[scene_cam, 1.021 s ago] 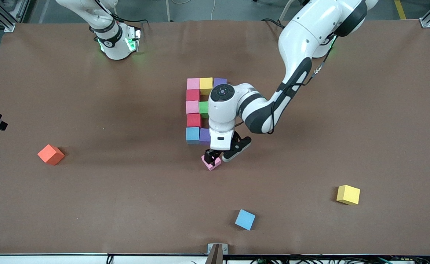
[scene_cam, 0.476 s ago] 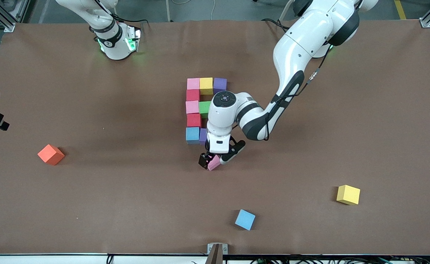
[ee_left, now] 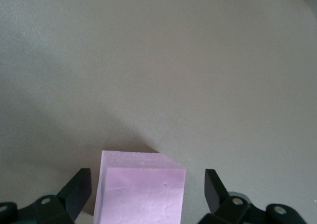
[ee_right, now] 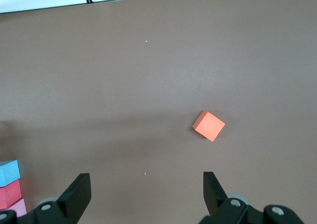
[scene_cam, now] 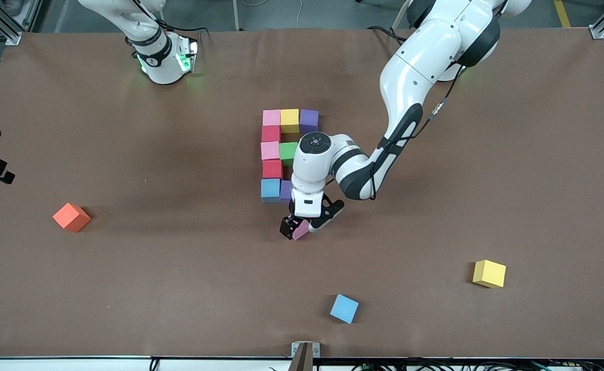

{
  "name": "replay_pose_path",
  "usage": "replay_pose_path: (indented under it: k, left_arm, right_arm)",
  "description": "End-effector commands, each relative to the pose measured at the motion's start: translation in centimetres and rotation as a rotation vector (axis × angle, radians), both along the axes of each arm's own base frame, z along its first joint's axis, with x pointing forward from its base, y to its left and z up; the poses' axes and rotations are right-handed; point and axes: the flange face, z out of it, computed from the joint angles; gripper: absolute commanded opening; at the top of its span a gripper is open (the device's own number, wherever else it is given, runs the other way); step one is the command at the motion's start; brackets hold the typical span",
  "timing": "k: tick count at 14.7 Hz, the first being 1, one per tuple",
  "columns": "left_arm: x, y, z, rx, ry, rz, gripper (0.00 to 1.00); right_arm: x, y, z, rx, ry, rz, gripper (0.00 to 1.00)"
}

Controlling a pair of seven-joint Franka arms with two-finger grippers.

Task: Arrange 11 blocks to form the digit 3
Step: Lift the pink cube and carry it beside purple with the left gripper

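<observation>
Left end effector (scene_cam: 301, 226) straddles the loose pink block (scene_cam: 300, 230), fingers spread, ungrasped; next, clench and carry it to the digit 3 (scene_cam: 280, 154). Right end effector spread, waiting.

Thirteen cubes visible on the table: three pink (scene_cam: 271, 117), two red (scene_cam: 270, 134), two yellow (scene_cam: 289, 119), two purple (scene_cam: 309, 119), two blue (scene_cam: 270, 188), one green (scene_cam: 287, 152), one orange (scene_cam: 71, 217)
</observation>
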Motion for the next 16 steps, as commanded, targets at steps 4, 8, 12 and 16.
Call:
replay_pose_path:
  k: [4, 8, 12, 16]
  left_arm:
    - [-0.4, -0.9, -1.2, 0.009, -0.008, -0.022, 0.7]
    - [0.3, -0.4, -0.2, 0.0, -0.016, -0.007, 0.1]
    - [1.9, 1.8, 4.4, -0.021, 0.046, 0.113, 0.06]
    - [1.9, 3.1, 5.9, -0.009, 0.188, 0.318, 0.03]
  right_arm:
    - [-0.1, 0.2, -0.2, -0.009, 0.003, 0.001, 1.0]
    - [-0.1, 0.3, -0.2, -0.009, 0.002, 0.003, 1.0]
    - [-0.1, 0.3, -0.2, -0.008, 0.0, 0.003, 1.0]
    - [0.0, 0.5, -0.3, -0.008, 0.0, 0.007, 1.0]
